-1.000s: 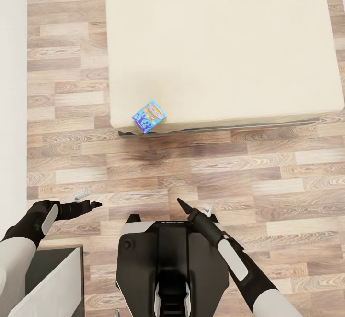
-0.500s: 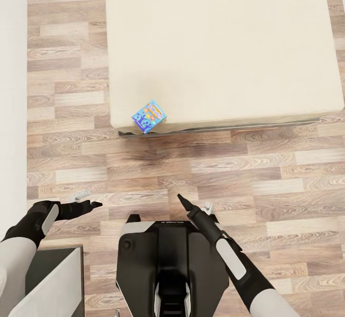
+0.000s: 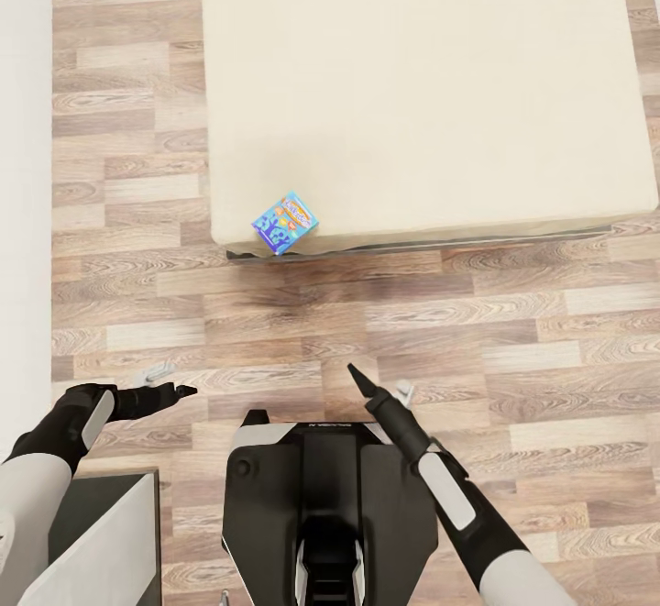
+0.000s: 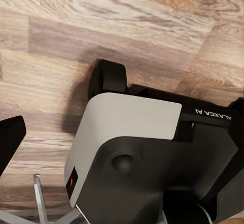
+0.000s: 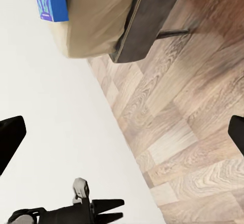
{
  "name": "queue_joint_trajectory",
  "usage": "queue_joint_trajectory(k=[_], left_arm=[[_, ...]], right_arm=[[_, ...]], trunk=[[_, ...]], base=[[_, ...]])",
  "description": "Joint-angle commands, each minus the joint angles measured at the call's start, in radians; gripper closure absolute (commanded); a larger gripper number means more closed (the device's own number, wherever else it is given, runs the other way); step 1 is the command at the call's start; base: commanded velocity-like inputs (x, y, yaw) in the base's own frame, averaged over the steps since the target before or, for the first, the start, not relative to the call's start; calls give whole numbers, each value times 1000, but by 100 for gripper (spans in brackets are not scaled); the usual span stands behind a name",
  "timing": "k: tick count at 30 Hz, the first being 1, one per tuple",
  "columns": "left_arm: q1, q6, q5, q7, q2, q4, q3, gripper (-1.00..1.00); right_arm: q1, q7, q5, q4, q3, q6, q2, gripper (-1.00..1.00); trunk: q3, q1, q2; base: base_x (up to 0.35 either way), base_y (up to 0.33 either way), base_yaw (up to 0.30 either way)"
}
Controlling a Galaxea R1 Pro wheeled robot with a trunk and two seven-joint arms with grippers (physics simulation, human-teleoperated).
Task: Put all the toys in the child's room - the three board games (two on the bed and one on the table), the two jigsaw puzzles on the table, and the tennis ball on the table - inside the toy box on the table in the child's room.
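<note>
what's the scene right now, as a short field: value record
setting: wood plank floor, white wall at the robot's left
bed: beige mattress on a thin grey frame, ahead of the robot
blue board game: on the mattress, at its near corner on the robot's left
left hand: low over the floor, holding nothing; fingers wide open
right hand: over the floor, pointing toward the bed, holding nothing, open
robot base: on the floor, short of the bed

Board game (image 3: pixel 286 222): small blue printed box | laid flat, turned askew | at near edge of beige bed (image 3: pixel 422 83)
</note>
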Motion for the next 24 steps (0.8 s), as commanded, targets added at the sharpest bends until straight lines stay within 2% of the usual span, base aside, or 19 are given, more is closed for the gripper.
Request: queue_joint_trajectory(k=[1,3,7,24], left_arm=[[0,8,5,0,0,-1,3,-100],[0,9,5,0,-1,-1,3,-100],[0,10,5,0,0,-1,3,-100],[0,11,7,0,0,-1,4,-100]], right_arm=[[-5,27,-7,2,2,6,-2,-100],[-16,66,-4,6,2,7,-3,-100],[-30,103,-1,11,5,10,-3,-100],[-38,129,1,19,12,17,-5,-100]], trunk=[[-1,1,-1],[-1,1,-1],[-1,1,-1],[-1,1,-1]], base=[[18,0,0],[60,22,0],[123,78,0],[65,37,0]])
